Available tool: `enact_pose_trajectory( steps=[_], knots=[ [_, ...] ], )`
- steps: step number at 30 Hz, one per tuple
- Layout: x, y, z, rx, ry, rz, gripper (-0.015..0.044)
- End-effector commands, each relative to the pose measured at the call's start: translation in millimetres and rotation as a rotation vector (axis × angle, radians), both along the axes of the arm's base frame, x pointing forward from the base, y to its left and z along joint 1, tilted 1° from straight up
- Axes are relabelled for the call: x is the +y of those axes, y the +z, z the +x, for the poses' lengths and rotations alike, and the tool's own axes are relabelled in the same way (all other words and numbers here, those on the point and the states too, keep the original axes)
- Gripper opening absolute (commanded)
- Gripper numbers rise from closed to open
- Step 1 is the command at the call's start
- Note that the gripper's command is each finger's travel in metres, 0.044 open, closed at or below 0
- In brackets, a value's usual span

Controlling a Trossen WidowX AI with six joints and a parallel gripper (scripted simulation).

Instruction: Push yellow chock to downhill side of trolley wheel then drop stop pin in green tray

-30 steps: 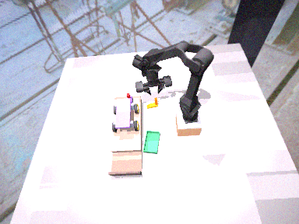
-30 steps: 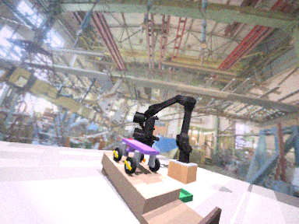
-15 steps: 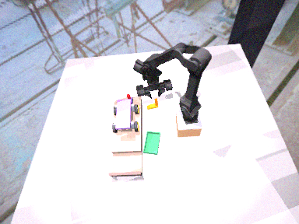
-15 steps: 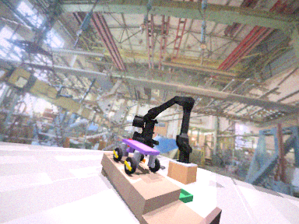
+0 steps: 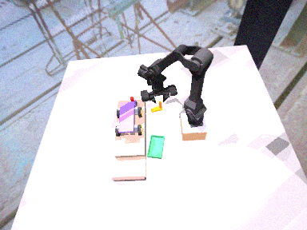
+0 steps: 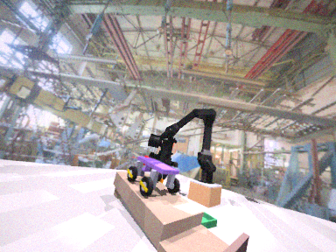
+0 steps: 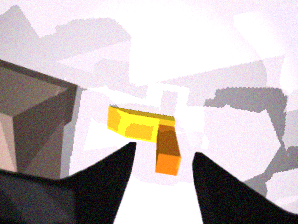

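The yellow chock (image 5: 156, 109) (image 7: 134, 126) with its upright orange handle (image 5: 161, 105) (image 7: 168, 150) stands on the table beside the ramp. My gripper (image 5: 161, 101) (image 7: 164, 152) is partly open and empty, above the chock, and in the wrist view the handle shows between the fingertips. The purple trolley (image 5: 127, 116) (image 6: 157, 164) stands on the ramp (image 5: 129, 148) (image 6: 175, 210). The red head of the stop pin (image 5: 132, 98) shows at the trolley's uphill end; its shaft is hidden. The green tray (image 5: 156, 147) (image 6: 209, 220) holds nothing that I can see.
The arm's base stands on a wooden block (image 5: 193, 133) (image 6: 205, 193) to the right of the chock and tray. The ramp's side edge (image 7: 70, 102) is at the left in the wrist view. A raised lip (image 6: 238, 243) closes the ramp's low end.
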State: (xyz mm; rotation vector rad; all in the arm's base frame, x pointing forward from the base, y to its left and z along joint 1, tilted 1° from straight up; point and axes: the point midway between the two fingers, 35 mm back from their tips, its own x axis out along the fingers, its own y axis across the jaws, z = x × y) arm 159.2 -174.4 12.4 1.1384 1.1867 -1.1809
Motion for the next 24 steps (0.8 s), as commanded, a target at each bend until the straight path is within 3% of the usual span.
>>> enact_pose_trajectory(
  steps=[1, 24],
  knots=[
    [3.6, -7.9, -2.6, 0.009, -0.002, 0.015, 0.019],
    [2.7, -19.3, -2.2, 0.009, -0.002, 0.015, 0.019]
  ],
)
